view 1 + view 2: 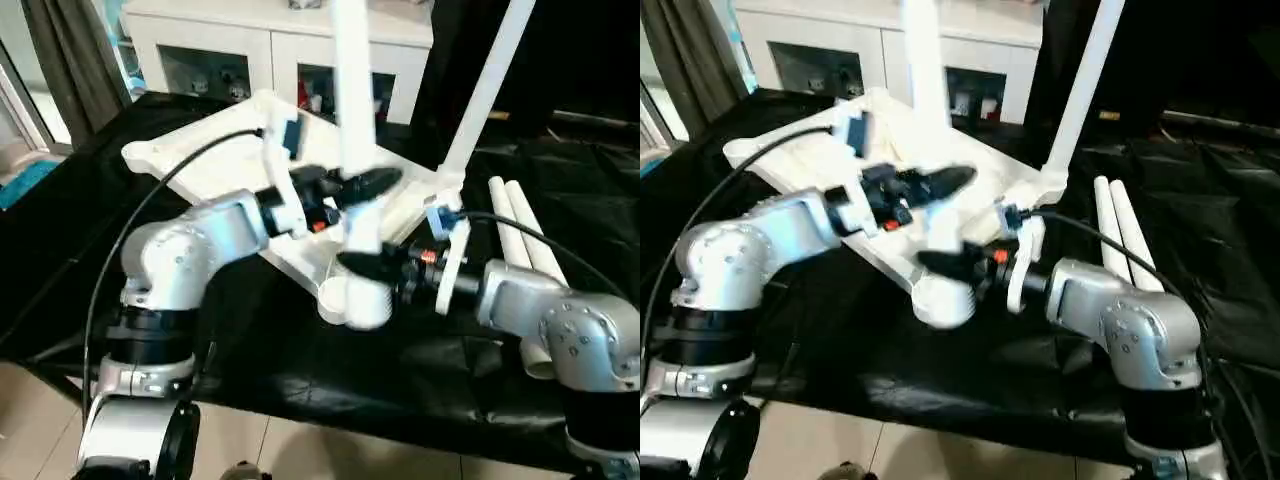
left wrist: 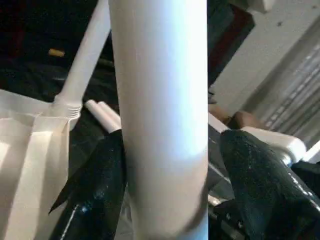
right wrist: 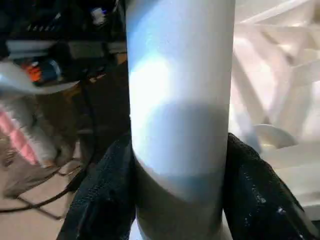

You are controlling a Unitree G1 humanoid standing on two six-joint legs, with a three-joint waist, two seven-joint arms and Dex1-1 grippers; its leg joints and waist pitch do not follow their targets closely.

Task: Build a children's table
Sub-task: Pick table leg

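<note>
While the leg hung beside the tabletop's near corner socket, both pincers flanked it.

Upside down on the black worktop [image 1: 300, 380], the tabletop [image 1: 215, 165] had yet to take the leg [image 1: 355, 120]; the right pincer [image 3: 177, 200] clasped it low, apparently steadying it, while the left pincer [image 2: 165, 185] stood released, one finger [image 2: 260, 185] clear.

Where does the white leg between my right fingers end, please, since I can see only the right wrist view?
Observer: Its lower end hangs free near the near corner socket of the upturned tabletop.
Operator: Thank you. Is the left gripper on the leg as well?
Observer: The left gripper is around the leg higher up, but one of its fingers stands apart from it.
</note>
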